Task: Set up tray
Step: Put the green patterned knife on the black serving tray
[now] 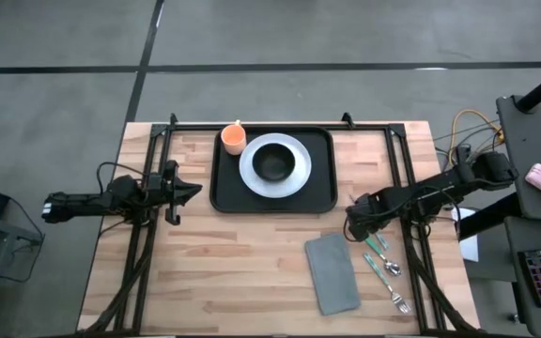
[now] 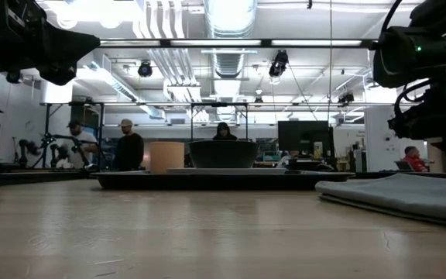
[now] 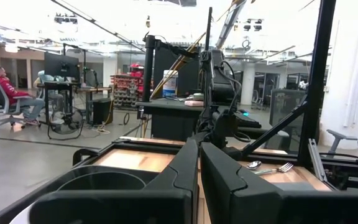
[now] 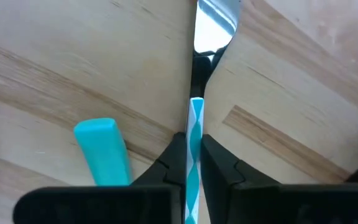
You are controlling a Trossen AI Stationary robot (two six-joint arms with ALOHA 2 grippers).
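Observation:
The black tray (image 1: 322, 192) lies at the table's far middle. It carries a white plate (image 1: 294, 178) with a black bowl (image 1: 272, 163) and an orange cup (image 1: 234, 140). My right gripper (image 1: 353, 223) is right of the tray's near right corner, shut on a teal-and-white handled utensil (image 4: 195, 124). A spoon (image 1: 390, 267) and a fork (image 1: 397, 300) lie on the table near it. A loose teal handle (image 4: 104, 152) lies beside the fingers. My left gripper (image 1: 195, 191) hovers left of the tray, shut and holding nothing. My right gripper pinches the utensil's striped handle (image 4: 196, 155) between its two fingers (image 4: 219, 163). The handle runs along the fingers and is seen edge-on. Its shiny metal end (image 4: 215, 22) sticks out ahead of the fingertips over the wood. Whether that end touches the table I cannot tell.
A folded grey napkin (image 1: 332, 272) lies on the near right part of the table, left of the spoon and fork. Black frame rails (image 1: 139, 244) run along both table sides. Bare wood lies between the tray and the near edge. People sit and stand in the room beyond.

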